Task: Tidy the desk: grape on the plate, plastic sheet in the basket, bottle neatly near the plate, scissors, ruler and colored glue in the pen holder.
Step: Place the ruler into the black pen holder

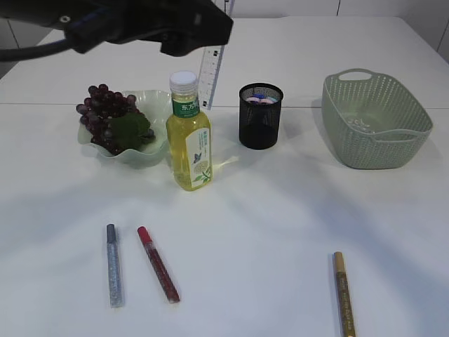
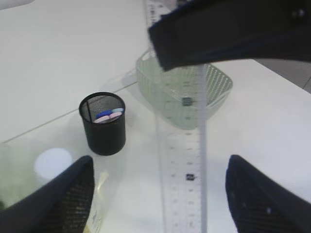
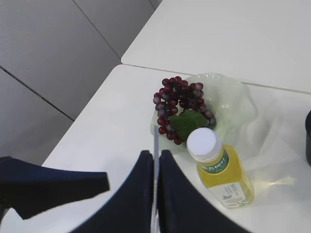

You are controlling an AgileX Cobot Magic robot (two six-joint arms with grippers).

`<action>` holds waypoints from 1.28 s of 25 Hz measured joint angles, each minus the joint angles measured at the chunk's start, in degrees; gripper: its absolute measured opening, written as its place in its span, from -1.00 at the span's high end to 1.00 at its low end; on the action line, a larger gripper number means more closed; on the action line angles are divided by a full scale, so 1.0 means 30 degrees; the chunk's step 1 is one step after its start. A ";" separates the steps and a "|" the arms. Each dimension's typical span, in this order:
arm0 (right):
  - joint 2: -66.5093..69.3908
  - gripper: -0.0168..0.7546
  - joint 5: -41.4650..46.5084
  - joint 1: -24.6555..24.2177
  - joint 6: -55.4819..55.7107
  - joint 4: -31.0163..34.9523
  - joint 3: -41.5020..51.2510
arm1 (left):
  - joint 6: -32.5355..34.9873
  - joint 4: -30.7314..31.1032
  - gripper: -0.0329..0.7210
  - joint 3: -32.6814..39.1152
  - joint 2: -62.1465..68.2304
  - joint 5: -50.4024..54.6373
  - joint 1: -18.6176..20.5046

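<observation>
The right pincer [image 3: 155,194] is clamping the clear plastic ruler [image 1: 210,74], which is hanging upright, long axis vertical, above the desk [image 1: 280,232]. The black mesh pen holder [image 1: 260,116] is standing below, just to the ruler's right. The left pincer [image 2: 158,189] is gaping wide around the ruler, gripping nothing.

Soft even light is falling across the white table [image 1: 280,210], while grey wall panels [image 3: 58,48] are standing just beyond its edge.
</observation>
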 joint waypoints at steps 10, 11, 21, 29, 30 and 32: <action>0.0528 0.92 -0.1056 -0.0684 0.0000 -0.1016 0.0000 | 0.0000 0.0150 -0.59 0.0000 -0.1477 0.5337 0.4172; 0.0645 0.92 -0.1125 -0.0908 0.0000 -0.1062 0.0000 | -0.0088 0.0150 -0.58 0.0000 -0.1487 0.5929 0.4698; 0.3182 0.92 -0.4451 -0.2708 -0.1011 -0.1179 0.0000 | -0.3445 0.2540 -0.54 0.0000 -0.1487 0.8364 0.8482; 0.6291 0.92 -0.9612 -0.2872 -0.3235 -0.1179 -0.0444 | -0.4728 0.5650 -0.47 0.0000 -0.1487 1.0245 0.8799; 0.6669 0.92 -0.9964 -0.2872 -0.3814 -0.1179 -0.0758 | -0.4761 0.5731 -0.47 0.0000 -0.1487 1.0289 0.8799; 0.7566 0.92 -1.0355 -0.2872 -0.4927 -0.1144 -0.1447 | -0.4761 0.5828 -0.47 0.0000 -0.1487 1.0324 0.8831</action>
